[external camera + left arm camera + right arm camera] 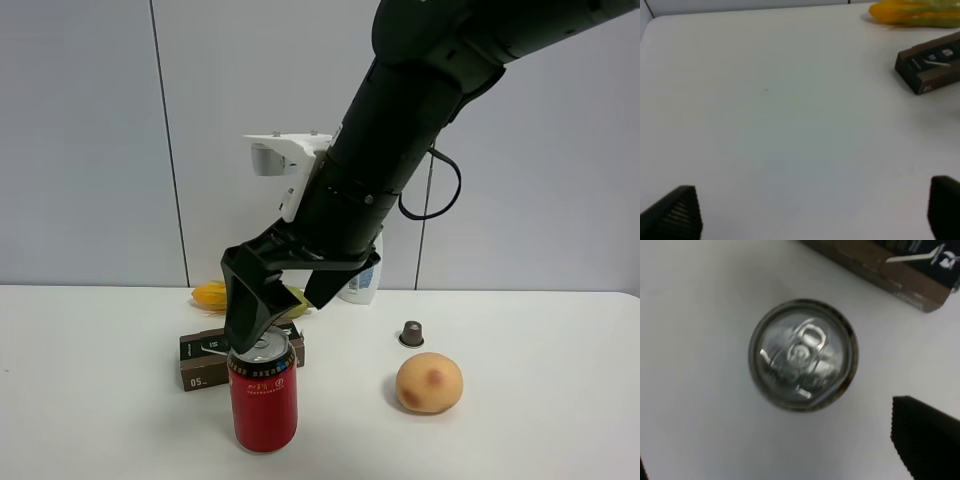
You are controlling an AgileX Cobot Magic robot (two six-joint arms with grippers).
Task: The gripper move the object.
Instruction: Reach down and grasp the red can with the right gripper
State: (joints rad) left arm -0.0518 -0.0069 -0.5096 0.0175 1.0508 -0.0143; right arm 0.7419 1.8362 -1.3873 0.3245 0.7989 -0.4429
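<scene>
Red can (264,400) upright on the table (90,400), close to the front edge, a little left of the middle in the high view. Right gripper (282,312) directly over its silver top, jaws spread wide, nothing held. In the right wrist view, bare table on both sides between the rim and the fingers (925,440). In the high view, one finger tip very near the rim, contact not clear.

Just behind the can, across a small gap, a brown box (205,362); a little room on that side. To the left, wide open table. To the right, a clear gap, then a peach (429,382), with a small capsule (411,333) behind it. Farther back, near the wall, a yellow thing (212,295) and a white bottle (362,282), the bottle mostly hidden by the arm.

Left gripper (812,212) well up over bare table, also wide apart and holding nothing, with the box corner and the yellow thing far ahead of it.
</scene>
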